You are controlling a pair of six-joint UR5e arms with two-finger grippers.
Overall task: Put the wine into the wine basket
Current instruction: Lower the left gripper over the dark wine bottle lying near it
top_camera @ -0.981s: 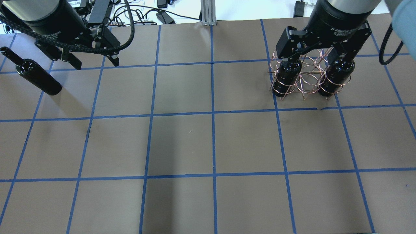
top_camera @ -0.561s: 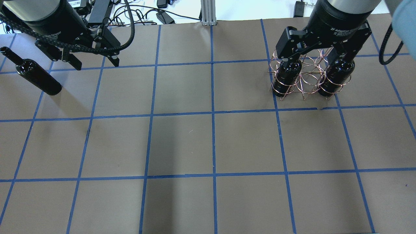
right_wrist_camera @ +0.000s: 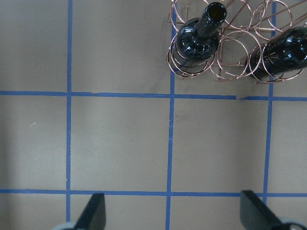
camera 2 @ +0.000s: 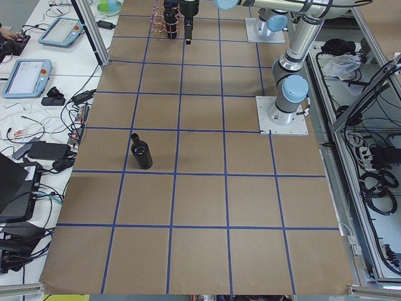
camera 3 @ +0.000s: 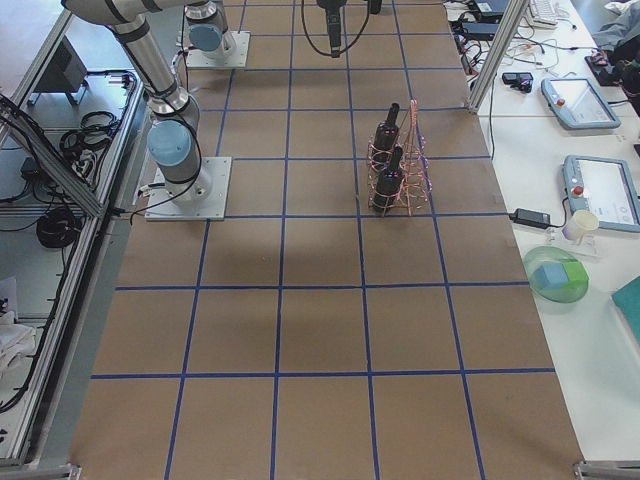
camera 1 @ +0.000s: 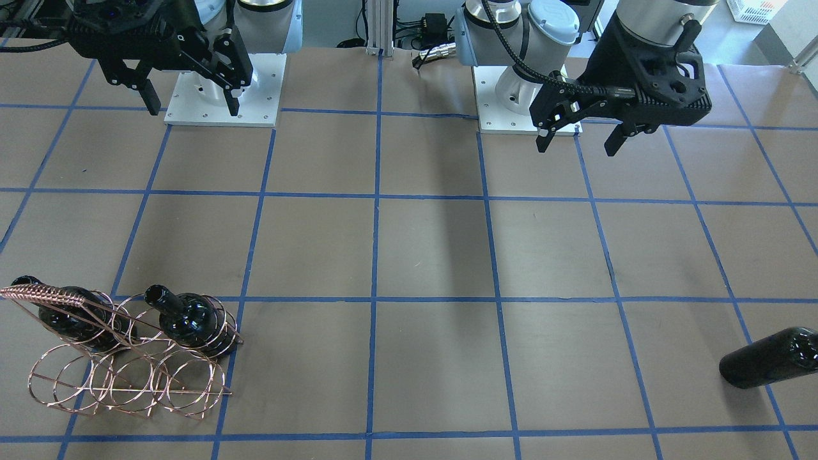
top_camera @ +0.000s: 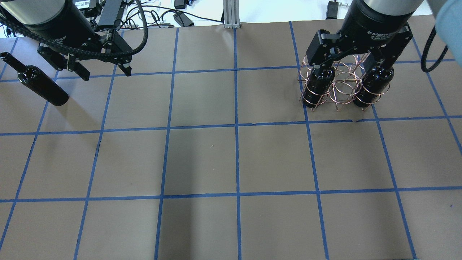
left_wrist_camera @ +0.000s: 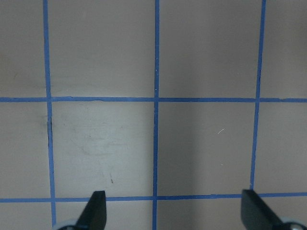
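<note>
A loose near-black wine bottle [top_camera: 39,85] stands upright at the table's far left, also in the front view [camera 1: 770,364] and the left side view [camera 2: 141,152]. The copper wire basket [top_camera: 343,86] stands at the far right, also in the front view [camera 1: 128,377] and the right wrist view [right_wrist_camera: 230,62]. It holds two bottles [top_camera: 319,85] [top_camera: 373,85] in its end rings; the ring between them is empty. My left gripper [top_camera: 106,74] hangs open and empty, high above the table, right of the loose bottle. My right gripper [top_camera: 348,65] hangs open and empty high above the table, on my side of the basket.
The table is brown paper with a blue tape grid [top_camera: 236,126]. The robot base plates [camera 1: 220,89] [camera 1: 527,102] sit at the robot's edge. Cables and power bricks [top_camera: 180,18] lie beyond the far edge. The basket's twisted handle [camera 1: 45,292] sticks up.
My left gripper has barely moved, still open. The right gripper, the basket and the bottles have not moved.
</note>
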